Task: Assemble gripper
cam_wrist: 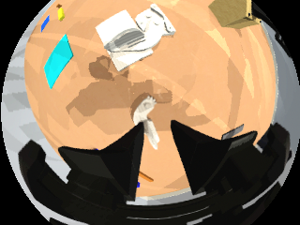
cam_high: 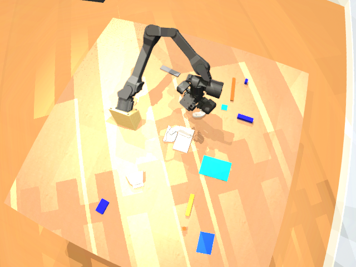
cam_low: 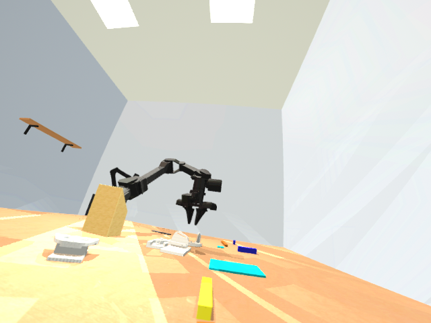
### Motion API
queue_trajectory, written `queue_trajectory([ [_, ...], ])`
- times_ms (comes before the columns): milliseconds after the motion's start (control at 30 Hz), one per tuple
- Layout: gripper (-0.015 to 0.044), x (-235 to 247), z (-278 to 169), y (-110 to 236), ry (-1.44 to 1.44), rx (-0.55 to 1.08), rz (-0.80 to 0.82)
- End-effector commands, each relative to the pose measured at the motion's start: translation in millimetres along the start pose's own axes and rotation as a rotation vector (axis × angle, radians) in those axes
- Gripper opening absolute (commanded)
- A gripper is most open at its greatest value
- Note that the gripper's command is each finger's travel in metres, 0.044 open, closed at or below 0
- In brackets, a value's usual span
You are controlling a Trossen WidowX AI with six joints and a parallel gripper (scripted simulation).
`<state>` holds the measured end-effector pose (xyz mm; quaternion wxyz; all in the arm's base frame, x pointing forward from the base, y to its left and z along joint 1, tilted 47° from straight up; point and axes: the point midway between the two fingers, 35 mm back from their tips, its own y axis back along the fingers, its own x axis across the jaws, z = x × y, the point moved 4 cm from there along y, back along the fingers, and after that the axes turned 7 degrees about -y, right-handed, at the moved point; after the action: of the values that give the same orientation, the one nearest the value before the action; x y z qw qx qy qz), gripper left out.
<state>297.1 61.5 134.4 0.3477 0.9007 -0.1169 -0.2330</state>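
Observation:
My gripper (cam_low: 192, 223) (cam_wrist: 157, 124) hangs pointing down above the table. Its fingers are partly apart with nothing between them. A loose white jaw (cam_high: 198, 115) (cam_low: 199, 239) (cam_wrist: 144, 109) lies on the table below; in the wrist view it shows just beyond the left fingertip. White parts with a flat square plate (cam_high: 181, 143) (cam_low: 175, 249) (cam_wrist: 110, 28) lie close beside it, with a curved piece on them; I cannot tell how they join. Another white part (cam_high: 134, 176) (cam_low: 71, 239) stands apart toward the front left, wide on top above a flat foot.
A tan block (cam_high: 126, 119) (cam_low: 104, 210) (cam_wrist: 232, 14) stands at the arm's base. A cyan plate (cam_high: 215, 168) (cam_low: 234, 268) (cam_wrist: 58, 61) lies in front of the white parts. A blue bar (cam_high: 245, 118) (cam_low: 247, 249) and an orange bar (cam_high: 232, 89) lie to the right, a yellow bar (cam_high: 189, 204) (cam_low: 205, 295) in front.

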Motion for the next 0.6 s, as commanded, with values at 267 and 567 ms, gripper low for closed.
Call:
queue_trajectory([
  [267,0.0440,0.0,0.0,0.0,0.000,0.000,0.000],
  [567,0.0440,0.0,0.0,0.0,0.000,0.000,0.000],
])
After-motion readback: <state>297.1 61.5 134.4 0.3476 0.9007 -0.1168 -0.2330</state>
